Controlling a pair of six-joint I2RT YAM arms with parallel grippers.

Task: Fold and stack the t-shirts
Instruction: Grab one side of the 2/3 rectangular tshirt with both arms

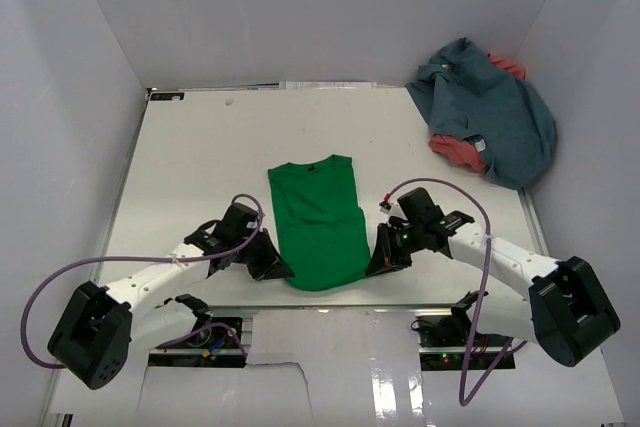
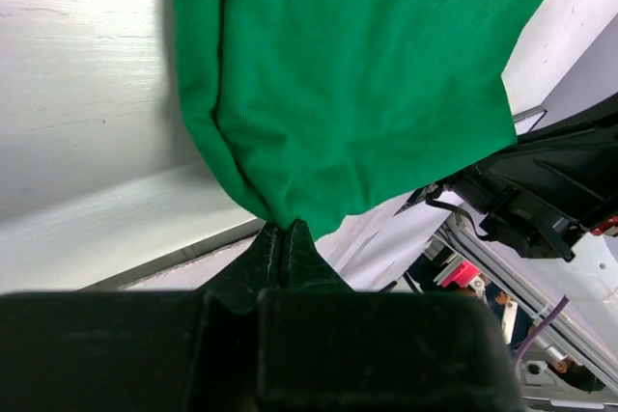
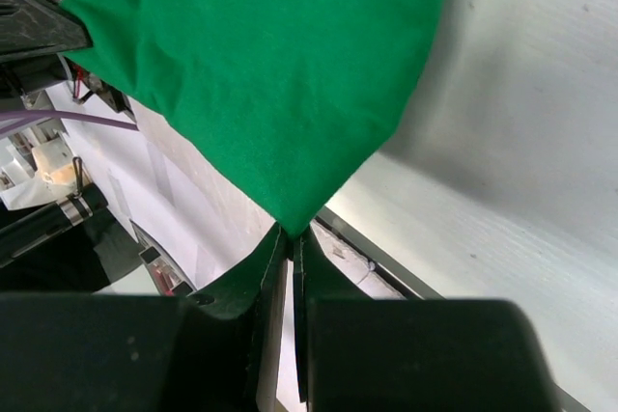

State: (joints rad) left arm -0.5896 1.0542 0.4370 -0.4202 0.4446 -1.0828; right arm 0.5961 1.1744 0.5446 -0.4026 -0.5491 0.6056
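The green t-shirt [image 1: 318,222] lies folded lengthwise into a narrow strip in the middle of the table, collar end away from the arms. My left gripper [image 1: 280,272] is shut on its near left corner, seen as green cloth [image 2: 367,74] pinched at the tips of my left gripper [image 2: 287,229]. My right gripper [image 1: 374,267] is shut on the near right corner; the green cloth [image 3: 280,74] runs into the tips of my right gripper [image 3: 293,234]. The blue-grey t-shirt [image 1: 495,112] is heaped at the far right over the coral red t-shirt [image 1: 458,150].
The table's near edge [image 1: 330,305] runs just in front of the held hem, with electronics and cables [image 1: 450,332] below it. White walls close in the table on three sides. Purple cables [image 1: 478,247] loop off both arms.
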